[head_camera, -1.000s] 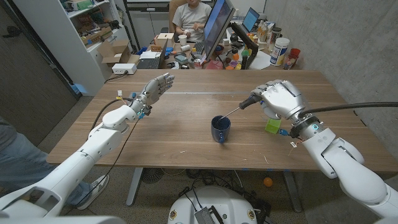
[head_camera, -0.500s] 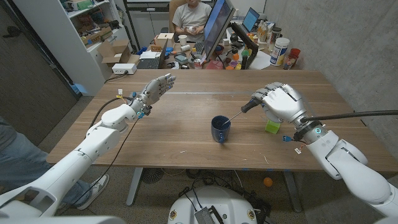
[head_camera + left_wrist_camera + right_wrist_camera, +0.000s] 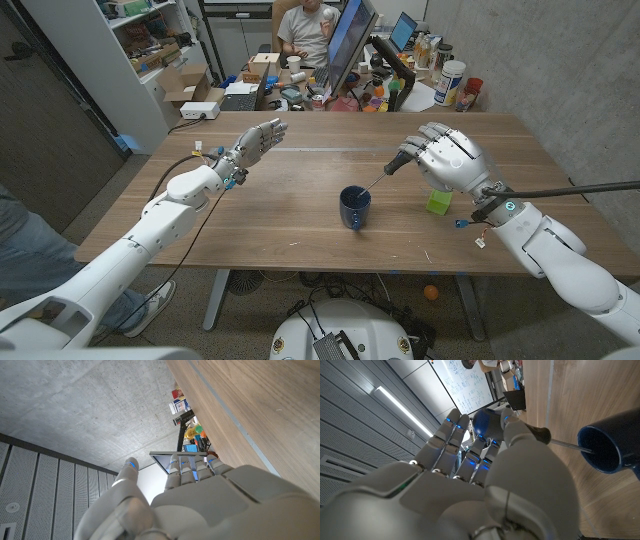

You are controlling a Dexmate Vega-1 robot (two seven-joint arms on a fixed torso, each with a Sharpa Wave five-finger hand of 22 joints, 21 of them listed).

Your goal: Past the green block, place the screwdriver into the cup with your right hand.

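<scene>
While right hand [image 3: 440, 158] grips screwdriver [image 3: 377, 180] | tip now in cup [image 3: 354, 207]

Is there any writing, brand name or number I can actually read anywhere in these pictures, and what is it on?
None can be read.
Whiteboard: handwriting, too small and blurred.
White canister on the far desk: label too blurred.
Small cards behind the table: print too small.
Cup, screwdriver, green block, right hand and left hand: no text visible.
</scene>
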